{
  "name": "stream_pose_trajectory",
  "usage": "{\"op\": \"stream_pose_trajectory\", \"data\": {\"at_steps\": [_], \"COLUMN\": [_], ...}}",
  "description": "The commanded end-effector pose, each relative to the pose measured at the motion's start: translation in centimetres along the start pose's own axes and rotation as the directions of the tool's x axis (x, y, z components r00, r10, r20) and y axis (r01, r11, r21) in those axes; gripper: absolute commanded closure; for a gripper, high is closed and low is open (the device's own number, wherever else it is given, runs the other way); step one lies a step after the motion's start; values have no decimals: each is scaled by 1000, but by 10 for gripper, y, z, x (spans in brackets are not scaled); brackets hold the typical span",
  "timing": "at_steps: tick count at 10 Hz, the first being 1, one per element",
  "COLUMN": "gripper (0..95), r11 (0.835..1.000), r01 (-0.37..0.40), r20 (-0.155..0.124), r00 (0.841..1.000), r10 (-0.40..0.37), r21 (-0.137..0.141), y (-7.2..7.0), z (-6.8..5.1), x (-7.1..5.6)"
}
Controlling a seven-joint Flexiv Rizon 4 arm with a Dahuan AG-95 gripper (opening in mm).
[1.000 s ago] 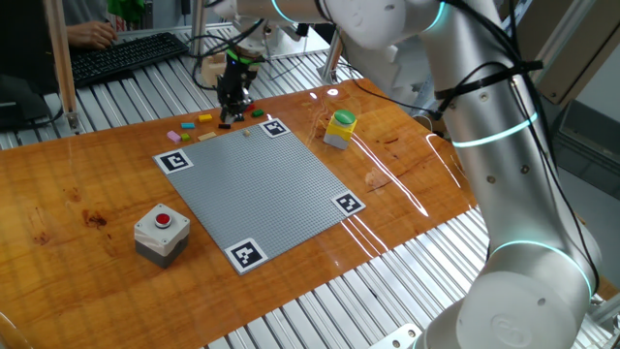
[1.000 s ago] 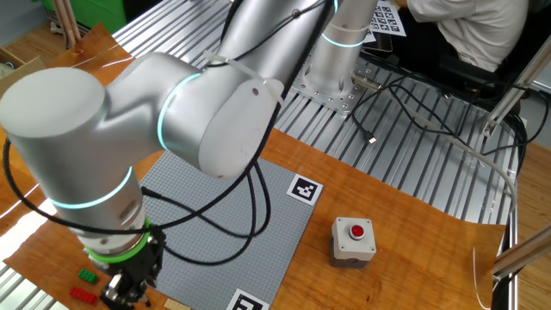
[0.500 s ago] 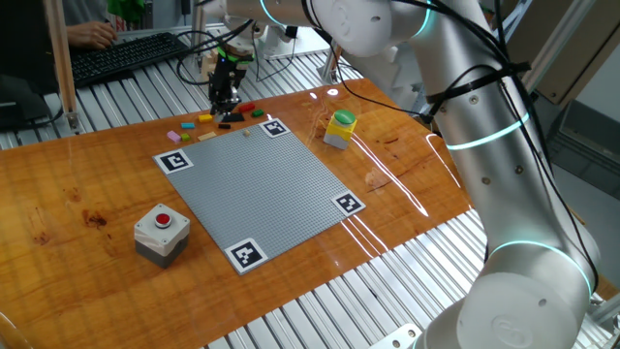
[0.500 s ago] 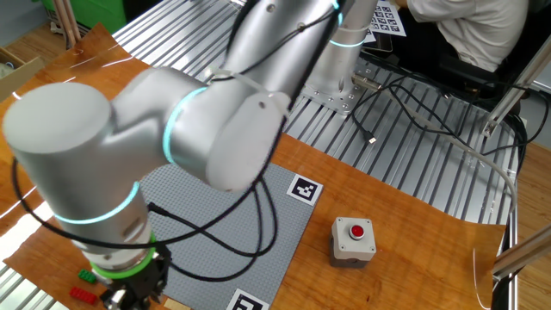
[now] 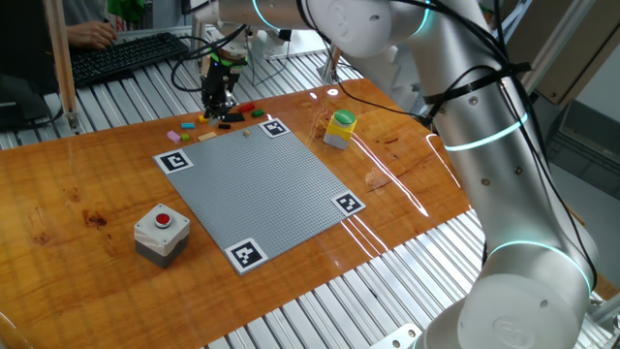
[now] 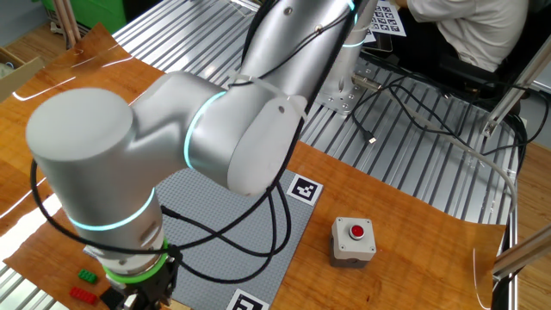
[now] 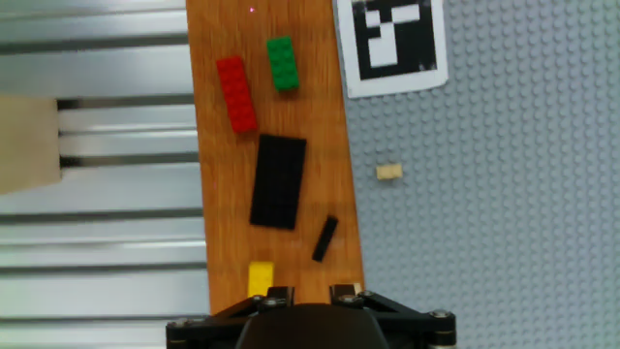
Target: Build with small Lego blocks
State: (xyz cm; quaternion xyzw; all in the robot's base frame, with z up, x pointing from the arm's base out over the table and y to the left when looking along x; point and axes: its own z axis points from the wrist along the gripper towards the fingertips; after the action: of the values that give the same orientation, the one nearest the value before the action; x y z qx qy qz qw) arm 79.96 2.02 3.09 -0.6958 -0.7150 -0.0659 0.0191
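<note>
Yellow brick (image 7: 260,278) sits right under my pincer (image 7: 302,293), probably my next pick; the jaws are slightly apart.

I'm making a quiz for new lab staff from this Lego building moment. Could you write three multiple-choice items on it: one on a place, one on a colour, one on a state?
1. Where does the small tan Lego piece lie?
A. on the grey studded baseplate
B. on the bare wooden strip
C. on the metal slats

2. What colour is the small brick beside the red Lego brick in the hand view?
A. blue
B. green
C. white

3. How does the large flat black Lego plate stand?
A. held in the fingers
B. stacked on the baseplate
C. lying loose on the wood

Answers:
1. A: it sits among the studs, just off the printed marker.
2. B: the green Lego brick lies next to the red one.
3. C: it rests flat on the wooden strip, apart from the gripper.
</note>
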Motion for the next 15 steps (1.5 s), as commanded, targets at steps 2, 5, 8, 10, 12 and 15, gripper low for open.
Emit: {"op": "stream_pose_trajectory", "data": {"at_steps": [2,5,8,10,12,15], "gripper": [760,760,760,760,760,760], "r11": [1000,999,999,999,999,998], "r01": [6,40,43,44,54,65], "r20": [5,15,15,15,20,29], "r00": [1000,999,999,999,998,997], "r10": [-6,-40,-43,-44,-54,-65], "r21": [-4,-3,-4,-5,-7,-7], "y": [-2,-11,-18,-22,-24,-26], "z": [3,9,12,16,20,24], "x": [5,6,6,6,6,6]}}
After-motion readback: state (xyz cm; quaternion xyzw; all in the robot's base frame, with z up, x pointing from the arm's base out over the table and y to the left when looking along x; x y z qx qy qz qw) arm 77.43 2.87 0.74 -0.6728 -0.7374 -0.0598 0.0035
